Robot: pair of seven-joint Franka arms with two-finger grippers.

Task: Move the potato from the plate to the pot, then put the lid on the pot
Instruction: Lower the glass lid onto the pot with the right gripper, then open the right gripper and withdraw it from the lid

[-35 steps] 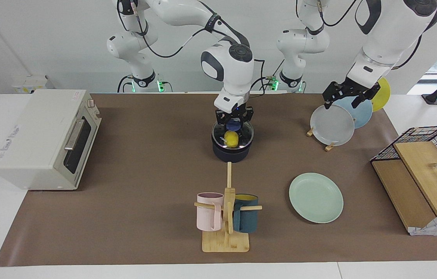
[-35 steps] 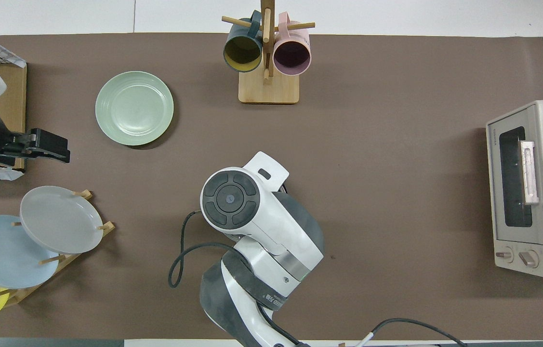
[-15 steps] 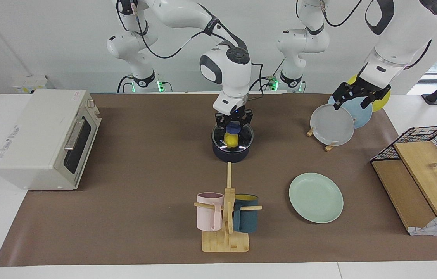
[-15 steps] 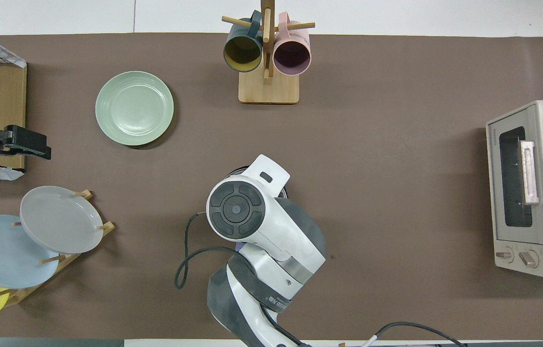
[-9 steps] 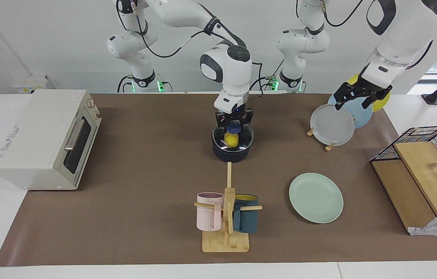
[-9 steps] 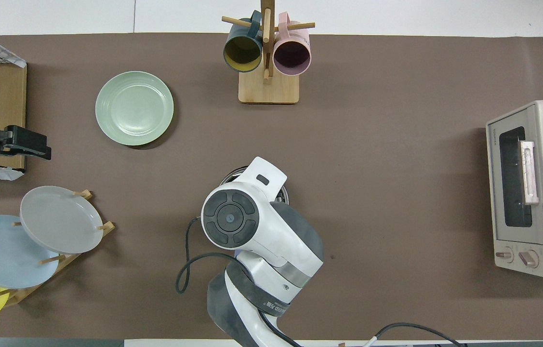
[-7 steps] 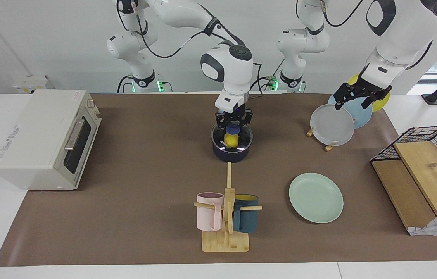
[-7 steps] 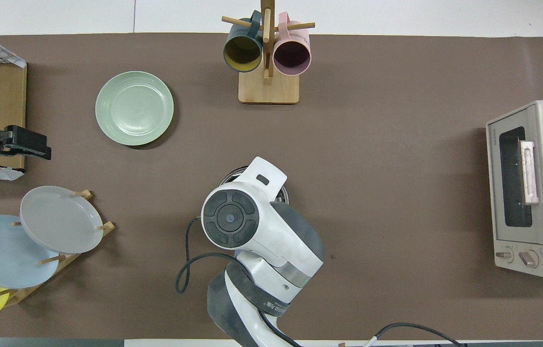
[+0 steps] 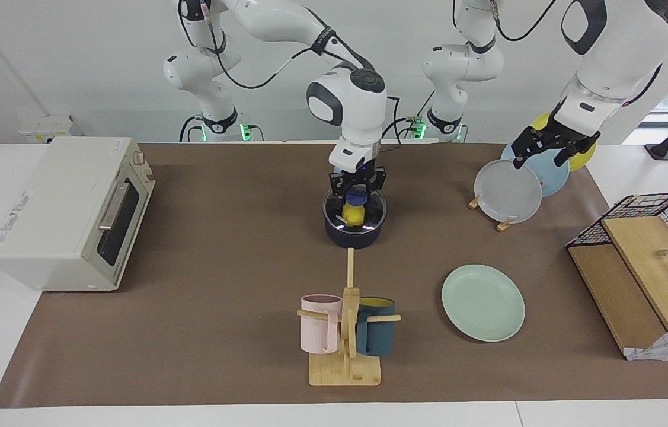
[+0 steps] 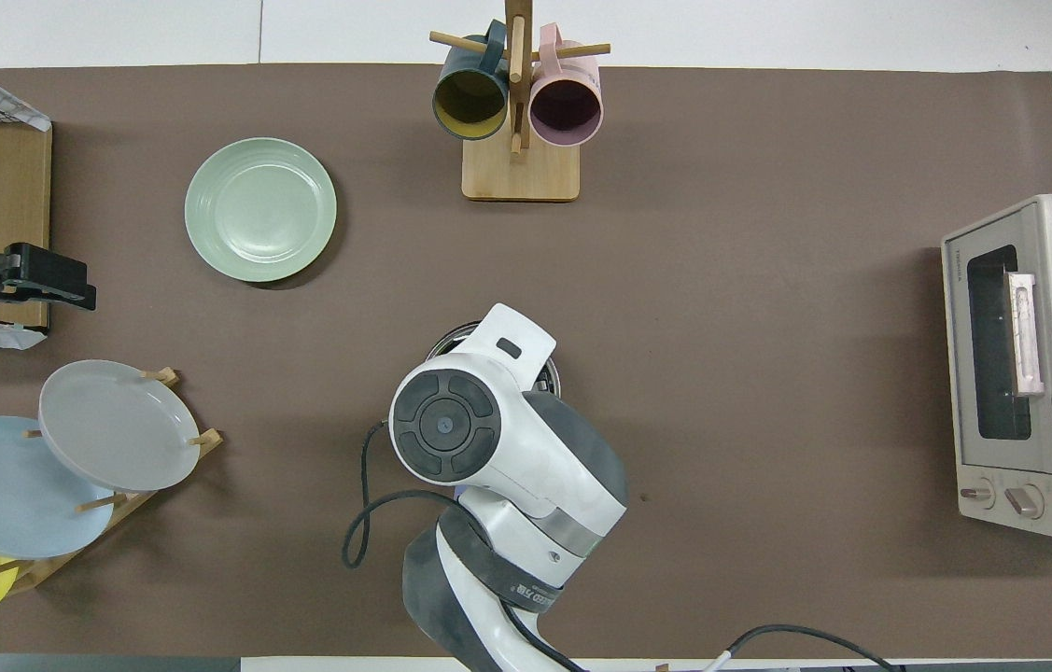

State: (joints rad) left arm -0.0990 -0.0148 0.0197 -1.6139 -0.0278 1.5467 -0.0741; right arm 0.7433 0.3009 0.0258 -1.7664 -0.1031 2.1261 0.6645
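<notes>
The dark navy pot (image 9: 354, 236) stands mid-table, nearer to the robots than the mug tree. The glass lid (image 9: 369, 214) rests level on its rim. The yellow potato (image 9: 354, 217) shows through the glass inside the pot. My right gripper (image 9: 357, 188) is straight down over the lid, around its blue knob (image 9: 357, 196). In the overhead view the right arm's wrist covers nearly all of the pot. The mint-green plate (image 9: 483, 302) (image 10: 260, 209) lies bare toward the left arm's end. My left gripper (image 9: 552, 149) (image 10: 49, 285) hangs open over the upright plates, holding nothing.
A toaster oven (image 9: 67, 210) sits at the right arm's end. A wooden mug tree (image 9: 345, 332) with a pink and a teal mug stands farther from the robots than the pot. A rack of upright plates (image 9: 508, 193) and a wire basket (image 9: 654, 204) are at the left arm's end.
The right gripper has barely moved and still holds the knob of the lid, which was already resting on the pot. The left arm has drifted slightly sideways.
</notes>
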